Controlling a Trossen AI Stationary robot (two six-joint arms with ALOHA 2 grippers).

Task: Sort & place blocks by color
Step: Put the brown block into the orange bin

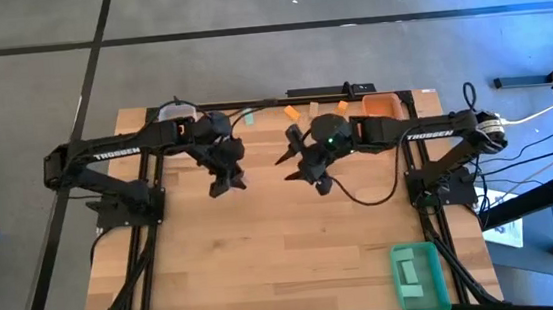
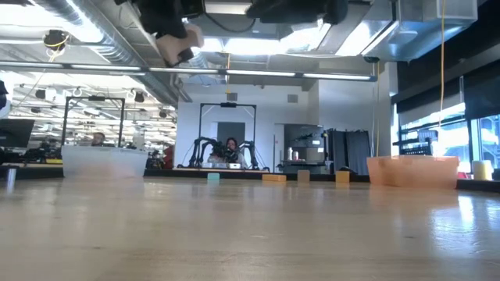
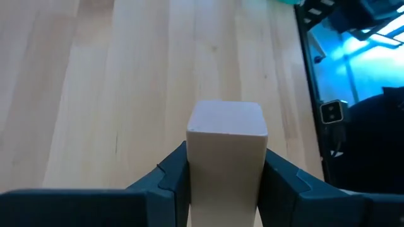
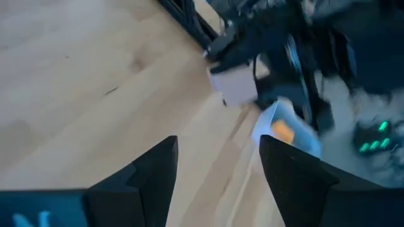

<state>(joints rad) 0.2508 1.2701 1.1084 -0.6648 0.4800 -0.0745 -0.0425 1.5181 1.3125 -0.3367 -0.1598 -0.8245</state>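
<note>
A pale wood block [image 3: 226, 157] is held between the fingers of my left gripper [image 1: 226, 179], high above the middle of the table; in the low view that gripper [image 2: 176, 43] shows at the top with the block [image 2: 173, 48]. My right gripper [image 4: 218, 183] hangs open and empty just to the right of it [image 1: 292, 161], facing the left arm. More blocks rest on the table along its far edge: a teal one [image 2: 213, 177] and orange or wood ones [image 2: 273, 178] [image 2: 342, 177]. My left gripper pinches the pale block by two opposite long sides [image 3: 203, 180] between its two fingers [image 3: 172, 183]. The block lies crosswise to the fingers, and its square end face [image 3: 226, 118] sticks out on the wrist camera's side. The fingers slant downward. The block is lifted clear of the table.
A clear bin [image 1: 178, 113] stands at the far left, an orange bin [image 1: 381, 106] at the far right, and a green bin [image 1: 418, 275] at the near right corner. Bare wooden tabletop [image 1: 284, 245] lies between the arms and the near edge.
</note>
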